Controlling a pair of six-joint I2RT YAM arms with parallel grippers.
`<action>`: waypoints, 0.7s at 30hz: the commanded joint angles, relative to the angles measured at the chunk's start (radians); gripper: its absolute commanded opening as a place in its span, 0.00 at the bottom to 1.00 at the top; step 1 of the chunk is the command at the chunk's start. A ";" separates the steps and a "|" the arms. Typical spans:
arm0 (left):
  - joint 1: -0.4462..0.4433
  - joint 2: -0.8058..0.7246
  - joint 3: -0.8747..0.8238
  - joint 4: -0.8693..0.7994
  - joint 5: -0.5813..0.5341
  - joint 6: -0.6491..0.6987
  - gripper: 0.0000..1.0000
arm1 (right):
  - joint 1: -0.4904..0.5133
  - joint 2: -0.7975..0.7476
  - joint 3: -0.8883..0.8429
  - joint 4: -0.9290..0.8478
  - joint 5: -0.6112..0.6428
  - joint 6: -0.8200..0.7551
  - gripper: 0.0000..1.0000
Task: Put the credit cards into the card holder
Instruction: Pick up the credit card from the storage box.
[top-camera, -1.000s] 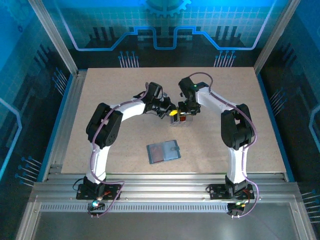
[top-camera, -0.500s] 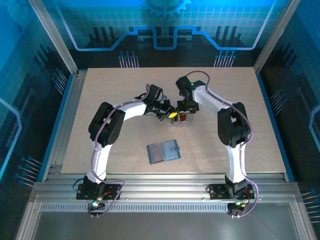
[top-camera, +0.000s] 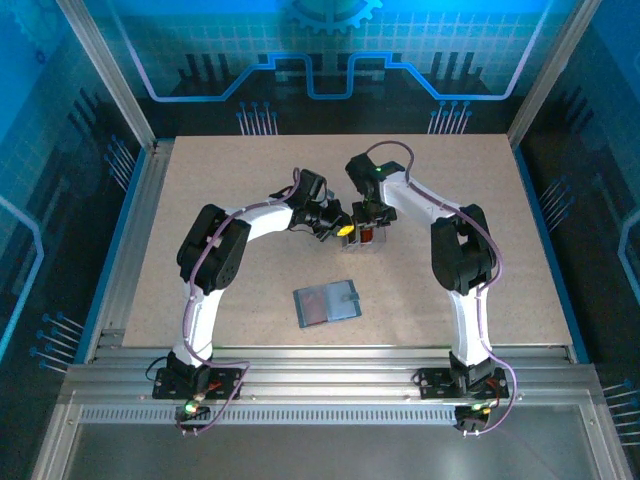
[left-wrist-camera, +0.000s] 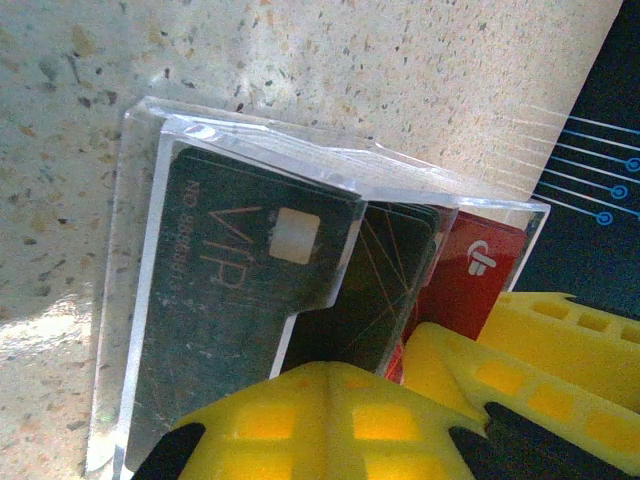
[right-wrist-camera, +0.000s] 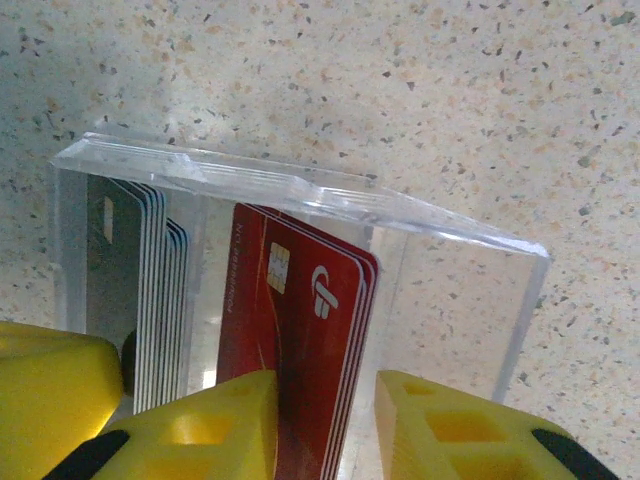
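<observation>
Status: right jaws released, straddling the red cards in the clear stand. One pad is about on the stack, the other stands off with a visible gap. Left jaws clenched, tips up against the stand's near side in front of the dark cards; can't tell if they pinch the wall or just push on it. My read: left braces, right is about to pull the red ones. To do it well, shift right sideways so both pads meet the card faces together, otherwise the first pad shoves the stack over against the divider. Close low enough for real pad area, since thin glossy cards will slip from a tip pinch. Then draw straight out along the slot with no twist, while left holds the stand down so it doesn't ride along. Several red cards sit between the pads, so expect them to fan or shed one on the way. Holder lies flat on the table, well apart from the stand, toward the arm bases. From above I can't tell if it's open, so check that before carrying anything over.
</observation>
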 joint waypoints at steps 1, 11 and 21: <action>-0.004 0.024 -0.037 -0.101 -0.077 0.014 0.02 | 0.005 -0.045 0.002 -0.056 0.060 -0.019 0.33; -0.003 0.035 -0.045 -0.090 -0.078 0.001 0.02 | 0.011 -0.070 0.011 -0.071 0.071 -0.033 0.24; -0.003 0.038 -0.043 -0.087 -0.075 -0.003 0.02 | 0.011 -0.062 0.016 -0.068 0.039 -0.042 0.08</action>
